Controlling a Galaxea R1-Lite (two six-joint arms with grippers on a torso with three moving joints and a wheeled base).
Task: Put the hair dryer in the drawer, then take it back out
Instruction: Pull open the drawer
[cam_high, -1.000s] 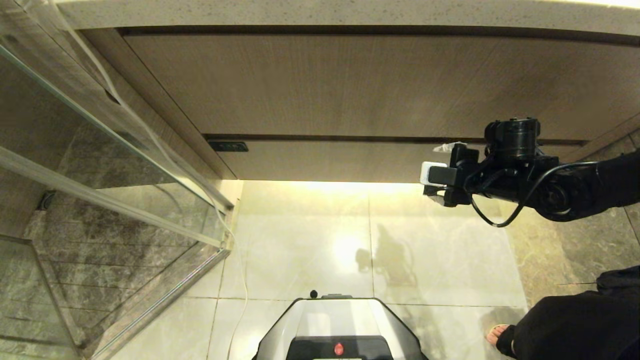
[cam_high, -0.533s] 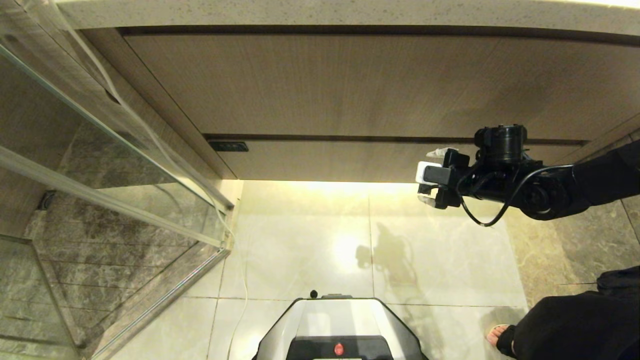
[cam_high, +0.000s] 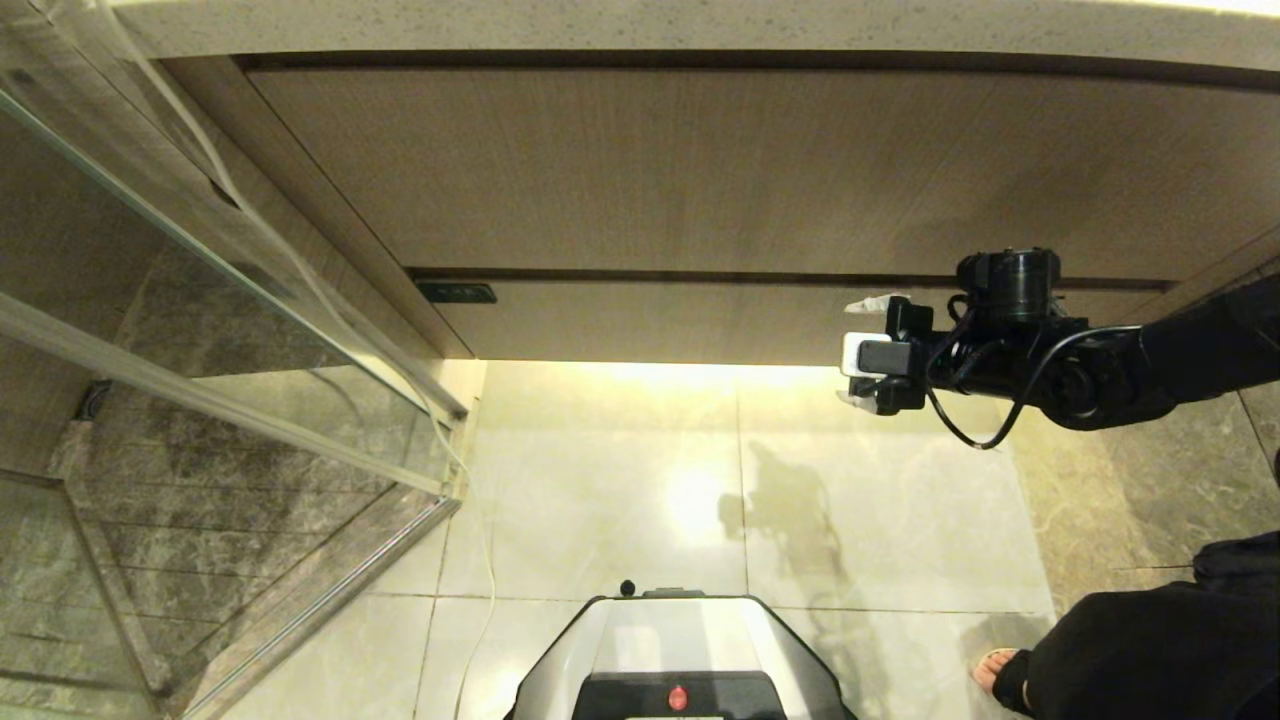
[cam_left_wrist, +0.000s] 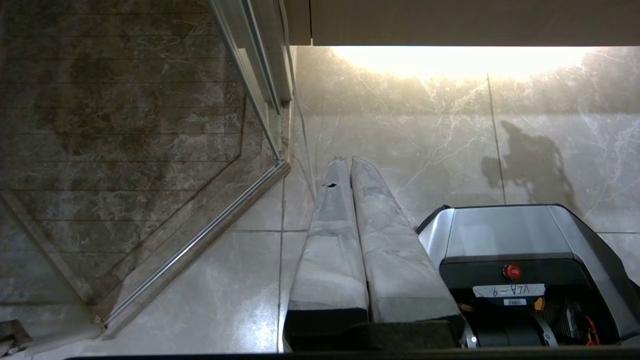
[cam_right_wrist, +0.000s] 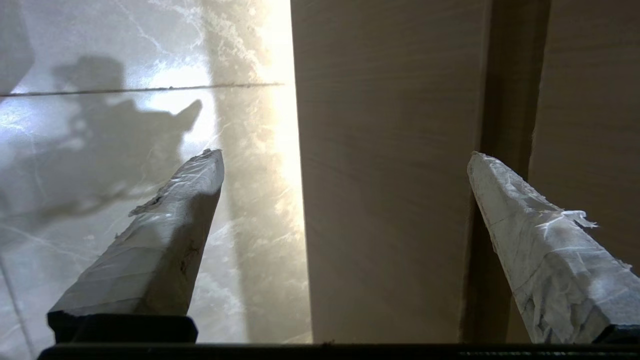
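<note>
- At the near edge of the head view, the robot's grey-and-black wheeled base (cam_high: 685, 655) with a red button sits on glossy cream marble floor tiles (cam_high: 620, 480).
- Near right corner: a person's black-clothed leg and sandalled foot (cam_high: 1010, 672), standing just beside the base.
- Left gripper (cam_left_wrist: 348, 165) – seen only in its own wrist view, hanging low beside the base over the floor; its two pale taped fingers (cam_left_wrist: 330, 235) lie pressed together, tips touching, nothing btwn them.
- To the left, a clear glass shower partition w/ metal frame (cam_high: 230, 400) angles across a dark marble shower floor; a thin white cord (cam_high: 480, 540) runs down along its corner onto the tiles.
- Further out on the right, the black right arm reaches in from the right edge. The right gripper (cam_high: 868, 355) hangs in front of the vanity's lower wood panel – fingers spread wide, empty. In the wrist view one finger shows against the floor, the other against the dark gap (cam_right_wrist: 505, 165) btwn two wood panels.
- Beyond it, the drawer (cam_high: 700, 170) – a wide, handleless, light-brown wood-grain front – is shut, flush under the speckled stone countertop edge (cam_high: 640, 25).
- The hair dryer shows in none of the views.
</note>
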